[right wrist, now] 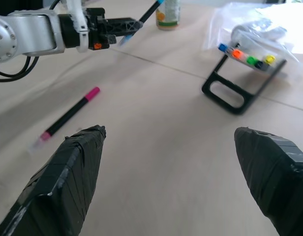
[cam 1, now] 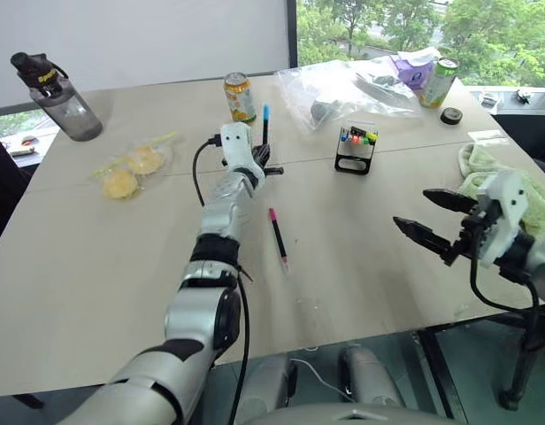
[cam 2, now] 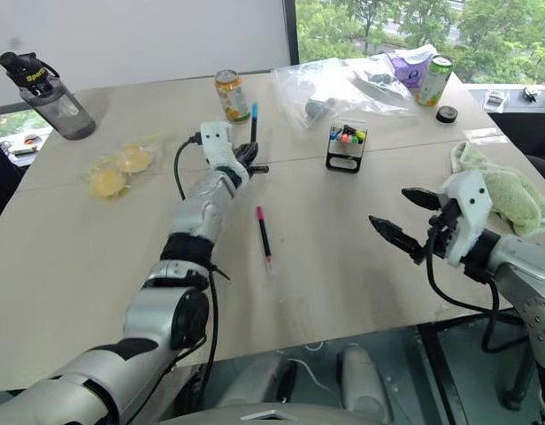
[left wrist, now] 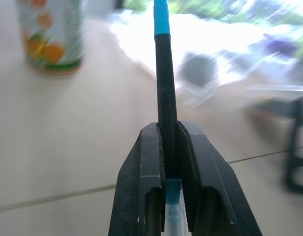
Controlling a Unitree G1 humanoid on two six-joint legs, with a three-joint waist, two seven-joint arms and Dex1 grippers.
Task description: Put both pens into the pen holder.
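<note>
The blue pen [cam 1: 265,124] stands nearly upright in the left pincer [cam 1: 262,159], whose two black fingers are clamped on its lower barrel, above the tabletop [cam 1: 361,257] and just in front of an orange-printed drink can [cam 1: 240,96]. The left wrist view shows what the head views cannot: the fingers [left wrist: 141,182] pressed flat against the black barrel, with the pen's pale blue end poking out below the grip.

The pink pen [cam 1: 278,236] lies flat on the tabletop, nearer the robot than the left pincer and apart from it. In the right wrist view its pink cap points toward the left arm.

The pen holder [cam 1: 356,148], a black frame-like box, stands to the right of the left pincer with bright-capped markers [cam 1: 359,137] in its top. The right wrist view shows it from the side, its open loop-shaped base plain.

The right pincer [cam 1: 436,220] hangs over the tabletop's right part, its fingers spread wide and gripping nothing.

Farther out sit a dark water bottle [cam 1: 56,96], a bag of yellow food [cam 1: 131,166], a clear plastic bag [cam 1: 343,88], a green can [cam 1: 438,82] and a pale green cloth [cam 1: 485,168].
</note>
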